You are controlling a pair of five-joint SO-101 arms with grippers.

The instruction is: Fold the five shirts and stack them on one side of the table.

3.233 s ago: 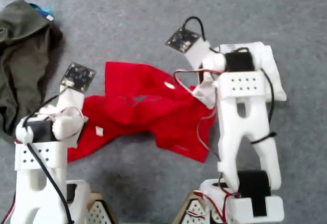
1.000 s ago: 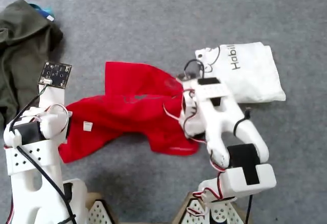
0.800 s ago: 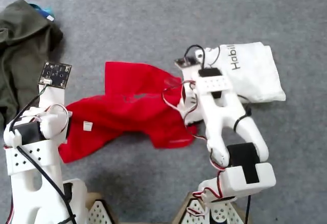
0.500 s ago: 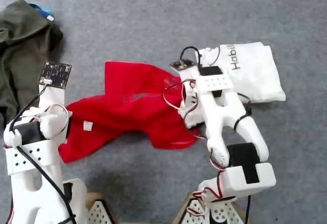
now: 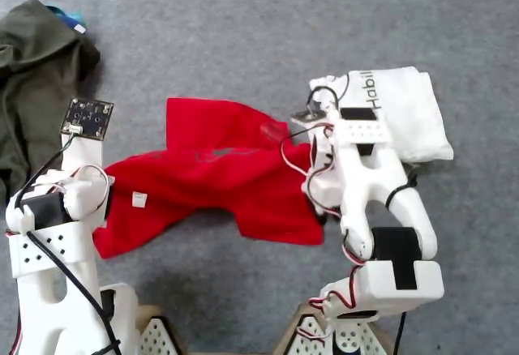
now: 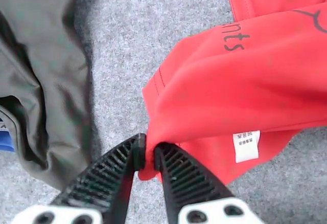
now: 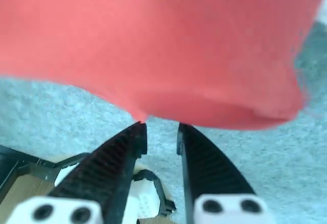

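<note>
Red shirt is sprawled unfolded in the middle of the grey counter. Left gripper is pinched tight on the hem at the shirt's 8 o'clock end. Right gripper sits by the 4 o'clock corner with just a narrow gap, nothing between the fingers, red cloth right past the tips. Folded white shirt lies near at 2 o'clock. A crumpled olive shirt is heaped out at 10 o'clock.

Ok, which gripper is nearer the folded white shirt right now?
Right. The right gripper sits at the end of the red shirt next to the white shirt; the left gripper pinches its opposite end, by the dark green shirt.
</note>
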